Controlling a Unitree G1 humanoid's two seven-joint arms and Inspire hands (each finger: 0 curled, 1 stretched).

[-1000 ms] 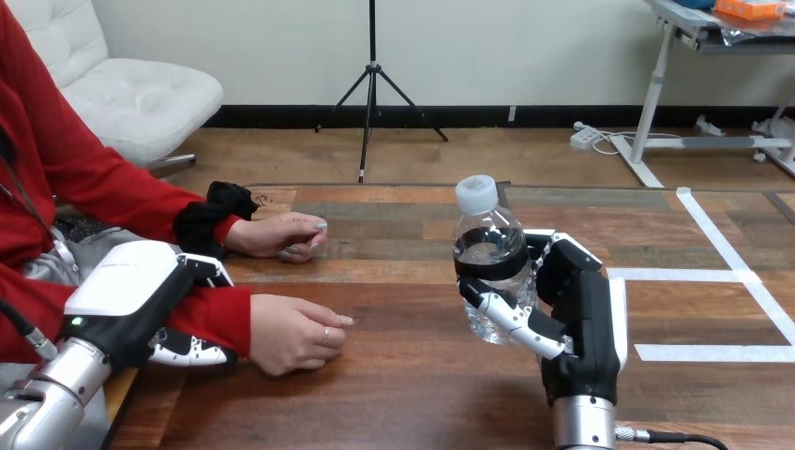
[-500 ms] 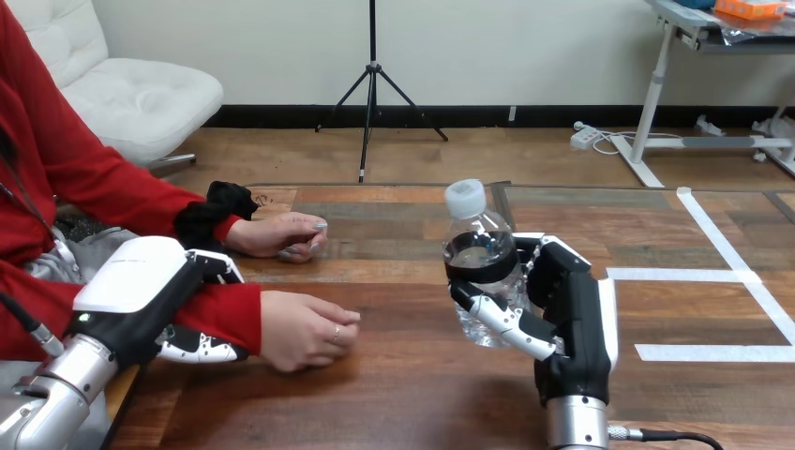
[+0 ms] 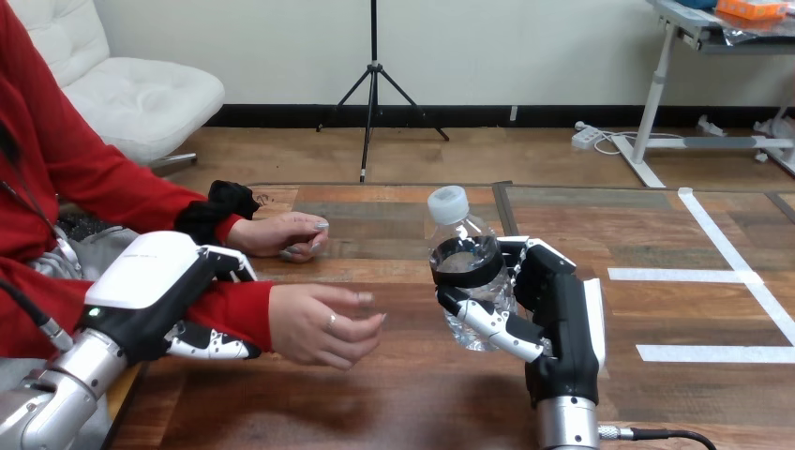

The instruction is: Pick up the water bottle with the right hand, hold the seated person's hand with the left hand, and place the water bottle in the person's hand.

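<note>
Gripping the water bottle [image 3: 464, 262], right hand [image 3: 562, 309] sits near person's hand [image 3: 323, 323].

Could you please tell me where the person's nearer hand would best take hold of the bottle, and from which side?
Its upper body, just under the cap, from the left. The bottle stands near upright, the right hand wraps its lower half from the right, and the person's nearer hand lies open to its left.

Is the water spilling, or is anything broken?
No spill. The water bottle leans a little toward the person's nearer hand in the right hand, but its white cap is on. Nothing else looks odd.
</note>
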